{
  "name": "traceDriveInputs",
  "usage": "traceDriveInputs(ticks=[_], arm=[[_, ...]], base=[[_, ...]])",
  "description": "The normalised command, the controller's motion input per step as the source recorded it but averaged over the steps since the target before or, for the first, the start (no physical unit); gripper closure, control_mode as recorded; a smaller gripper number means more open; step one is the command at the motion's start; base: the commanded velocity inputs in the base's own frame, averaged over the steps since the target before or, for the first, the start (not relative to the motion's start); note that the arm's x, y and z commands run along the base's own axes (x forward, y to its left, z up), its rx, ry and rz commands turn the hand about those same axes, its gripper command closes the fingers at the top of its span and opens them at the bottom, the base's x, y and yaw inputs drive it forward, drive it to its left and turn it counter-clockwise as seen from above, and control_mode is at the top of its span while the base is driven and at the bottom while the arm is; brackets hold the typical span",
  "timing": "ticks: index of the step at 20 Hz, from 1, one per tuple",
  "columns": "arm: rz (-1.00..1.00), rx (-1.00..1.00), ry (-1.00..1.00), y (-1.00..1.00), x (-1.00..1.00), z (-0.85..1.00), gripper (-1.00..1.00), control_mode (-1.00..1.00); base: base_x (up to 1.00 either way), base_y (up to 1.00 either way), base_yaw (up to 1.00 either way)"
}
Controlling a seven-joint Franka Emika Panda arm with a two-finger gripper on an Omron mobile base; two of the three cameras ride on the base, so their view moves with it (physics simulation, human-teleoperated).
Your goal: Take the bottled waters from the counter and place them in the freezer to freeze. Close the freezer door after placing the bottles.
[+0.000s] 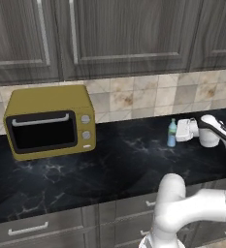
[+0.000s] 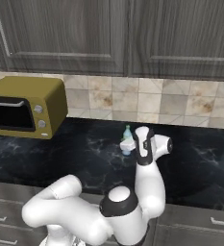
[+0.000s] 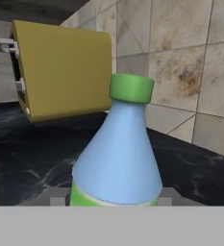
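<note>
One bottled water, a small light blue bottle with a green cap and green label, stands upright on the black marble counter near the tiled wall. From the right, my gripper reaches it at label height. In the right base view the bottle pokes up just behind my gripper. The hand view has the bottle close up, with my gripper shut on it and a fingertip against each side of its body. The freezer is out of view.
A yellow microwave sits on the counter's left part, well clear of the bottle. Dark wood wall cabinets hang above the beige tiled backsplash. Grey drawer fronts run under the counter edge.
</note>
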Motion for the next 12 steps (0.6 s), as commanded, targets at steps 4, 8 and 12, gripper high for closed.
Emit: traceDriveInputs(ticks=[4, 8, 12], arm=[[0.00, 0.00, 0.00, 0.10, -0.14, 0.13, 1.00, -1.00], [0.03, 0.00, -0.10, 0.41, -0.82, 0.69, 1.00, -1.00], [0.03, 0.00, -0.14, 0.67, -1.00, 0.86, 1.00, -1.00]], base=[[0.00, 0.00, 0.00], [0.00, 0.00, 0.00], [0.00, 0.00, 0.00]])
